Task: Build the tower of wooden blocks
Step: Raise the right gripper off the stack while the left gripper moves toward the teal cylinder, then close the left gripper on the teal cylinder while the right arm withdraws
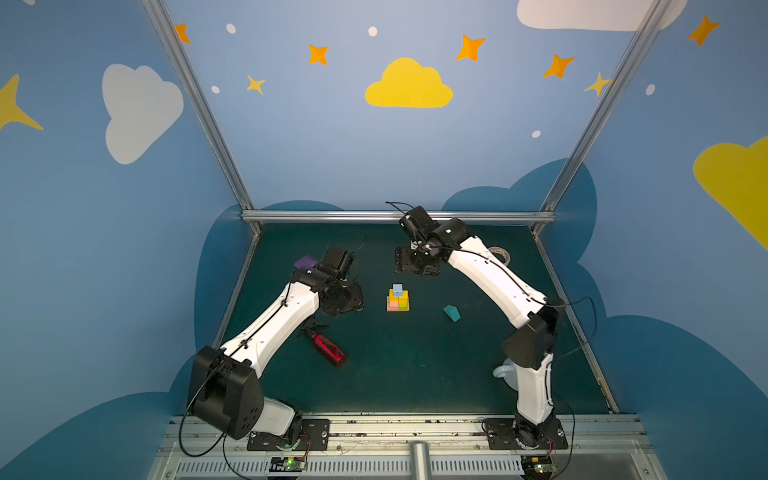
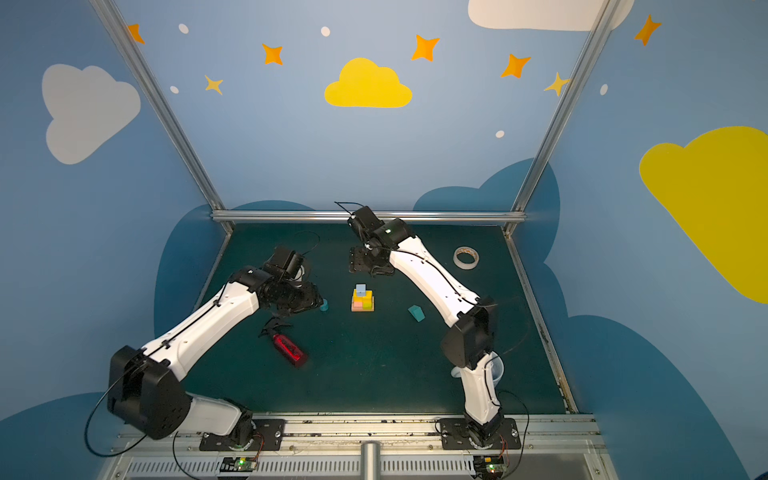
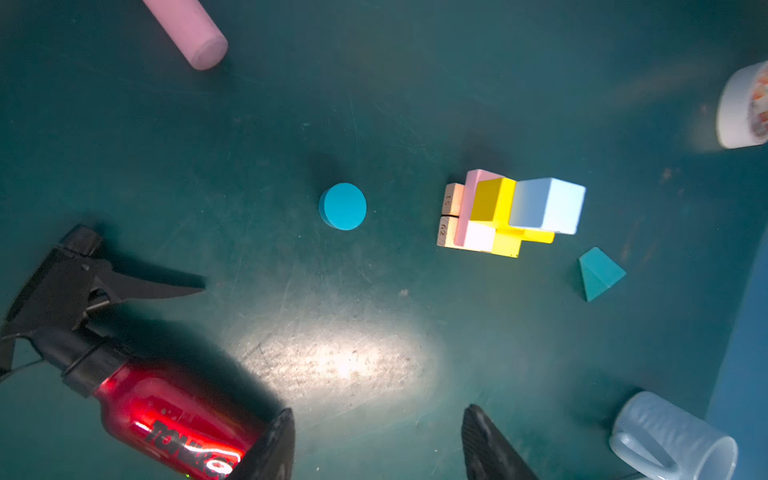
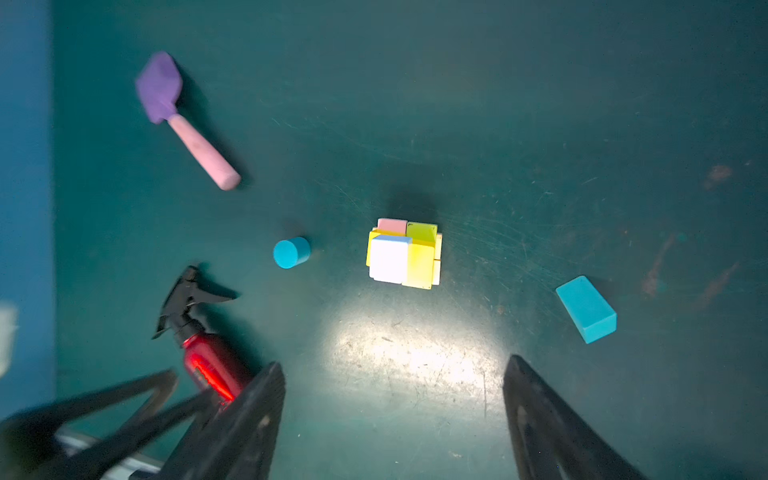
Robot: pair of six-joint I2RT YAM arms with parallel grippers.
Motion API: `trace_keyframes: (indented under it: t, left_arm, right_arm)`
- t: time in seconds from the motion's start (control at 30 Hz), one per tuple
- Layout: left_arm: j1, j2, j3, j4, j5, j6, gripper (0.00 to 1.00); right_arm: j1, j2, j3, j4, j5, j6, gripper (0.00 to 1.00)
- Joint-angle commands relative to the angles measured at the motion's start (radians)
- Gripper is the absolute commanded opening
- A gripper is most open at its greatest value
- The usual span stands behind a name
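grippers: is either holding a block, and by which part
Nothing is held. The left gripper and right gripper are open and empty; the teal cylinder and teal house-shape lie loose.

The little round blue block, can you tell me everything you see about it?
The teal cylinder is a short, stubby painted block with a flat round top and smooth matte sides, all one colour. It stands upright on its end on the dark green mat, and nothing else touches it. It sits apart from the tower, on the left arm's side, with the red spray bottle lying nearer the front.
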Motion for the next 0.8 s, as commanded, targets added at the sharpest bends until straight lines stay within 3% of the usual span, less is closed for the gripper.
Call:
trace_keyframes:
  t: [0.0,0.23,0.77]
  left_arm:
    - [0.002,0.067,0.055,-0.069,-0.046,0.020,0.65]
    - [0.001,0.284,0.238,-0.253,-0.211,0.014,0.65]
    - [0.002,0.395,0.294,-0.189,-0.169,-0.034,0.65]
  right_arm:
    - [-0.036,-0.105,-0.171,0.127,-0.044,-0.033,0.81]
    - [-0.131,-0.268,-0.455,0.316,-0.146,-0.044,0.81]
    - [-0.188,-0.381,-0.694,0.430,-0.288,-0.113,0.81]
